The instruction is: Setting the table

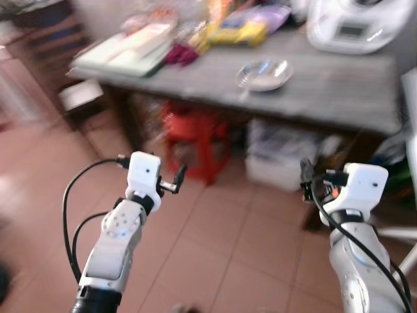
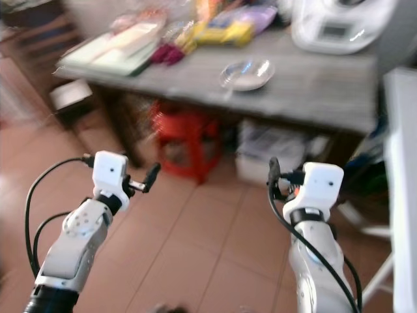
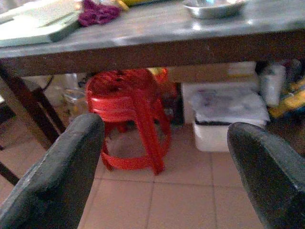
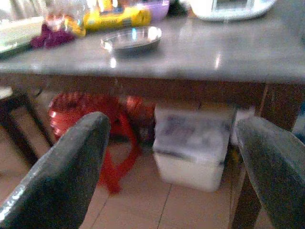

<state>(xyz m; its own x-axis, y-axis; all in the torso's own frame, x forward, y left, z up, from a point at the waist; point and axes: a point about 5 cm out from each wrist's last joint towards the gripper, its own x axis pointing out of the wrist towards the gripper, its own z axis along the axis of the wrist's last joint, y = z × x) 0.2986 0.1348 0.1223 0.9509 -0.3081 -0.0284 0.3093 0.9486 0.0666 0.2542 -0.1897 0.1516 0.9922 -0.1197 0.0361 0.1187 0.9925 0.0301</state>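
Ahead, a shallow metal dish point(image 1: 264, 74) sits on the grey table point(image 1: 339, 91), well beyond both sets of fingers and slightly lower than them. Behind the dish, at the table's far edge: a white appliance point(image 1: 352, 26) and a yellow packet point(image 1: 238, 31); left of the dish, a purple bundle point(image 1: 179, 53) and a pale flat board point(image 1: 124, 52).

Left gripper point(image 1: 174, 178): held up over the tiled floor point(image 1: 215, 261), short of the table, fingers point(image 3: 57, 176) wide apart, nothing between them. A red plastic stool point(image 3: 131, 124) stands under the table straight past its fingertips.

Right gripper point(image 1: 305, 177): same height, also short of the table, fingers point(image 4: 62, 171) spread, nothing held. A white lidded bin point(image 4: 190, 148) sits under the table beyond them, just beside the stool.

Head views blurred; fine detail on the tabletop clutter cannot be told.
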